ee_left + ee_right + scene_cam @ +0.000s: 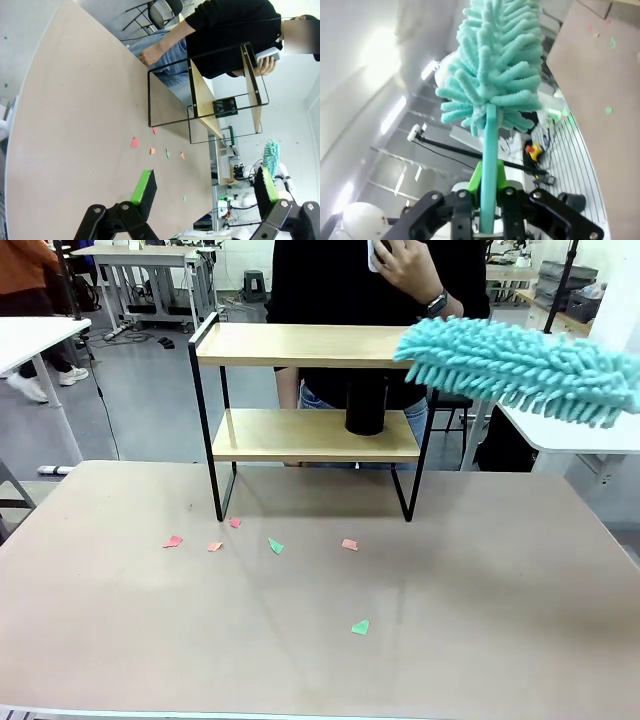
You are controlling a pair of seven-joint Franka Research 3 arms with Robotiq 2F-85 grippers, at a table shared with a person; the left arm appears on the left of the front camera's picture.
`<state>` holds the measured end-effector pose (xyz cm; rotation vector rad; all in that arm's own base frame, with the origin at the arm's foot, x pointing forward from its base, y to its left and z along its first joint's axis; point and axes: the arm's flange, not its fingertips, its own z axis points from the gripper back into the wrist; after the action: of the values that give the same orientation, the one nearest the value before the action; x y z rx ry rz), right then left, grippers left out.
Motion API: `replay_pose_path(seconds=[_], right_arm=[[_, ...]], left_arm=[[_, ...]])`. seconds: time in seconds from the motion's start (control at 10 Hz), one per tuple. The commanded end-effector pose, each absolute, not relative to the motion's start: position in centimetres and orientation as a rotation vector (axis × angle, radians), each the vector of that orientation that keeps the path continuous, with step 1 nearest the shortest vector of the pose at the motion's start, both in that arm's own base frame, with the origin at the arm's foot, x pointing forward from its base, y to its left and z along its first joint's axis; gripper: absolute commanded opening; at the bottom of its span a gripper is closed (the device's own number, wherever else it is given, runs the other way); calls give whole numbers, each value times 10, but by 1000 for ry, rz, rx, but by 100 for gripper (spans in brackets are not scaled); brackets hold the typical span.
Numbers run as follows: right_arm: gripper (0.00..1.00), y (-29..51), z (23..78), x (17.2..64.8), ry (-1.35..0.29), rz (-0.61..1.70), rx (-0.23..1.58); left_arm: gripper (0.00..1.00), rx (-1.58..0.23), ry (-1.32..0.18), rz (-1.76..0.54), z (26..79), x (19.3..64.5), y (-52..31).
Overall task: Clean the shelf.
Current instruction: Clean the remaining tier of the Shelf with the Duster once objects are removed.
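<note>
Turquoise fluffy duster (520, 365), clamped by its handle in the right pincer (487, 192), lies lengthwise with its tip at the right end of the top board of the shelf (300, 345), which stands far-side on the table (450, 620); the left pincer (204, 186) gapes empty.

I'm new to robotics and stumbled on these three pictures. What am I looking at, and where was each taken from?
Two robot arms work at a beige table. The wide picture looks across it at a person behind a small two-tier shelf. The other two come from cameras on the arms' wrists. The right gripper is shut on a teal duster, held near the shelf's top board. The left gripper is open, holding nothing. Coloured paper scraps lie on the table; a black cylinder stands on the lower board.
</note>
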<state>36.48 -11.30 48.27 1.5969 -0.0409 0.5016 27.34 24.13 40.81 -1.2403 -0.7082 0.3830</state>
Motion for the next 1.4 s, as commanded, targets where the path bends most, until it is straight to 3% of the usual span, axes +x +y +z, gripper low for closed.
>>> replay_pose_path(seconds=[0.0, 0.5, 0.6, 1.0, 1.1, 1.2, 1.3], right_arm=[[11, -183, 485, 363, -158, 446, 1743], [11, -191, 439, 366, -200, 208, 1728], [11, -171, 441, 336, -191, 294, 1733], [11, -171, 441, 336, -191, 294, 1733], [0, -175, 437, 340, -197, 271, 1728], [11, -169, 431, 350, -190, 258, 1724], [11, -168, 424, 355, -188, 212, 1708]], left_arm=[[100, -1254, -716, 382, 410, 274, 240], [100, -1254, -716, 382, 410, 274, 240], [100, -1254, -716, 382, 410, 274, 240], [100, -1254, -716, 382, 410, 274, 240], [100, -1254, -716, 382, 410, 274, 240], [100, -1254, -716, 382, 410, 274, 240], [100, -1254, -716, 382, 410, 274, 240]])
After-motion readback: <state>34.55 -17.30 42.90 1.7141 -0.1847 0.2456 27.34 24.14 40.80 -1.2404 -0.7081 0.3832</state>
